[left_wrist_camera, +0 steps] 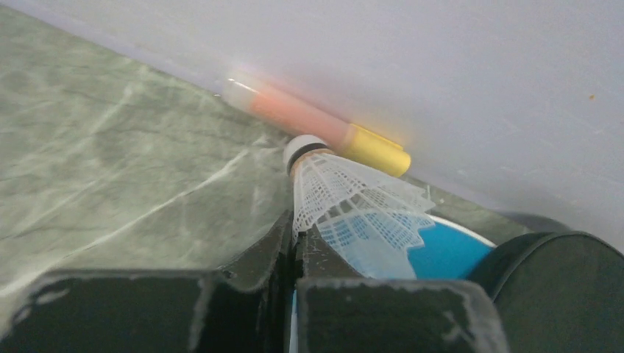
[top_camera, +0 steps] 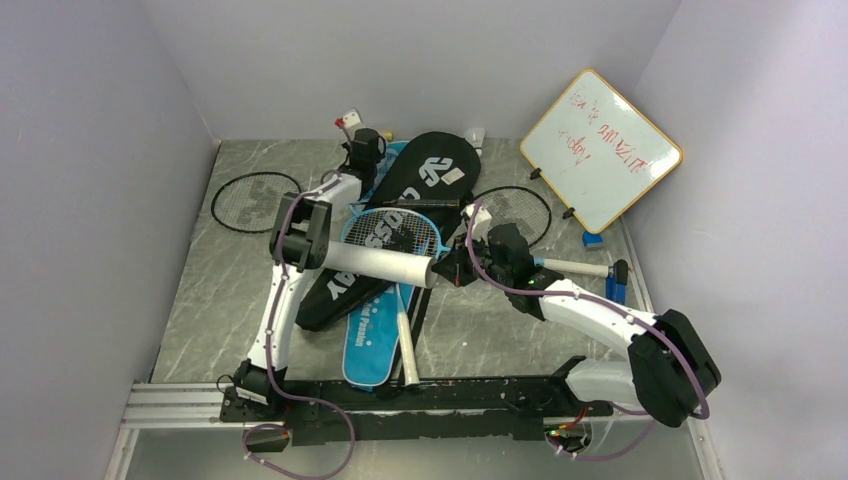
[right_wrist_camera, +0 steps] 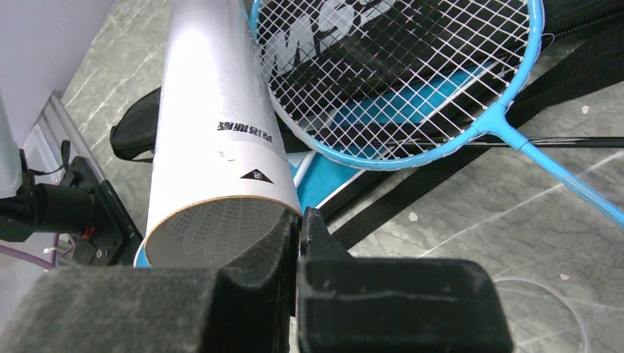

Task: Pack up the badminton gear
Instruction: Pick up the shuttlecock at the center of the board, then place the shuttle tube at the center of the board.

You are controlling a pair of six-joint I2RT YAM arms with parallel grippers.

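Nearest us, the blue bag (top_camera: 370, 345) pokes out from under the tube (top_camera: 385, 263), and the white handle of another racket (top_camera: 390, 232) lies on it. At the tube's right mouth the right claw (top_camera: 447, 268) is pressed together on the cardboard rim, which sits caught between its pads.

Just beyond the tube and touching it lies the blue racket's head. We judge the racket light, with a stiff frame, so it is best taken by the handle or shaft and never by the strings. Under both, the black bag (top_camera: 435, 170) runs away from the tube toward the wall. Both bags look soft and floppy, so an edge of the opening is the likely hold.

Two black rackets lie flat on the table, one (top_camera: 255, 202) well left of the tube and one (top_camera: 515, 210) beyond its right end.

Farthest from the tube, at the wall, the left claw (left_wrist_camera: 293, 235) pinches a shuttle (left_wrist_camera: 353, 209) by its mesh skirt, with the cork pointing at a marker (left_wrist_camera: 316, 125). We reckon the shuttle nearly weightless and the skirt easily crushed. A gentle squeeze suits it, and the cork would be the firmer place to hold it.
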